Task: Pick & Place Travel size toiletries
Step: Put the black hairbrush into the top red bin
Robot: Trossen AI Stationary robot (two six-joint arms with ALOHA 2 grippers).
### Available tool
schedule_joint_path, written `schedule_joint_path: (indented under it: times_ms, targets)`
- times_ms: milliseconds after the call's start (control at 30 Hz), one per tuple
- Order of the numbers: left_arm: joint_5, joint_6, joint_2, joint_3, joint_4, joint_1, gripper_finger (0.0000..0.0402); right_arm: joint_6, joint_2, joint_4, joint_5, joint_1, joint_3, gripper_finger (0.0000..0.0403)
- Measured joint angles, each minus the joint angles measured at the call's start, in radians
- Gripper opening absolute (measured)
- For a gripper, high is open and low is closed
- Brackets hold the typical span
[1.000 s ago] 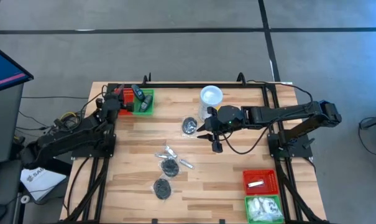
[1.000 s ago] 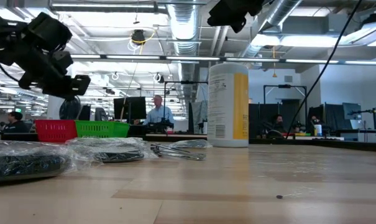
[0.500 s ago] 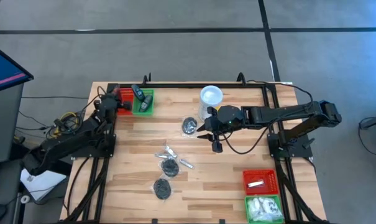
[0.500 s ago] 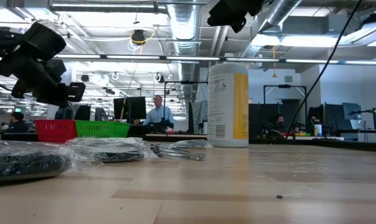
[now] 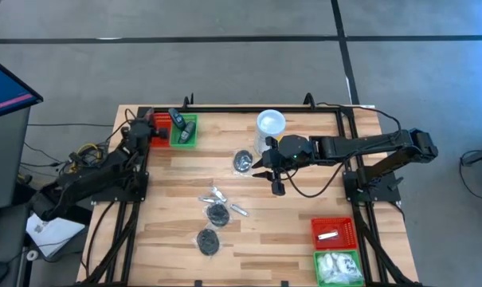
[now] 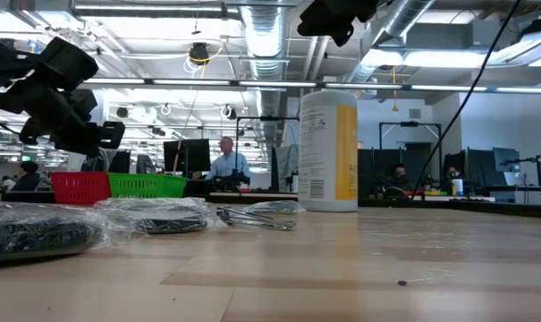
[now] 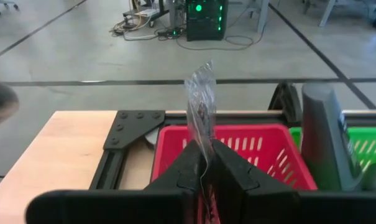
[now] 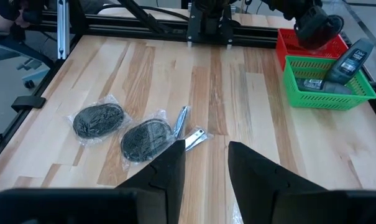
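the left gripper (image 7: 203, 177) hangs over the red basket (image 7: 262, 149) at the far left corner of the tabletop (image 5: 296, 215), about eleven o'clock in the high view. its fingers (image 7: 181, 171) are pressed together and pinch a thin clear-wrapped item (image 7: 200, 102) that stands up between them. compared with one second ago, this arm has pulled back a little toward nine o'clock, away from the green basket (image 5: 185, 131), and in the low view it sits slightly lower than half a second ago.

the right gripper (image 5: 276, 182) is near the middle of the tabletop, just beside the yellow canister with white lid (image 5: 270, 123), and it has not moved. its fingers (image 8: 169, 171) are spread apart with nothing between them.

the other toiletries lie as before: one dark puck in clear wrap (image 5: 243, 161) at nine o'clock from the right gripper, two more pucks (image 5: 217, 213) (image 5: 208, 241) toward six o'clock, with silvery tubes (image 5: 214, 194) between them. a small dark bottle (image 8: 352, 57) leans in the green basket. at the near right corner, a second red basket (image 5: 334, 233) holds a white packet (image 5: 329, 235), and a second green basket (image 5: 338, 268) holds more white items.
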Motion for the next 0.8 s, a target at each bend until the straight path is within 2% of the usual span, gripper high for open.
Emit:
schedule_joint_path:
  times_ms: [433,667,800]
  targets:
    - [-0.02,0.038,0.138,0.0,0.072,0.0,0.0024,0.0,0.0,0.0,0.0,0.0,0.0,0.0112]
    - [-0.024,0.04,0.146,0.0,0.105,0.0,0.0026,0.0,0.0,0.0,0.0,0.0,0.0,0.0112]
    - [-0.024,0.043,0.145,0.0,0.112,0.0,0.0049,0.0,0.0,0.0,0.0,0.0,0.0,0.0112]
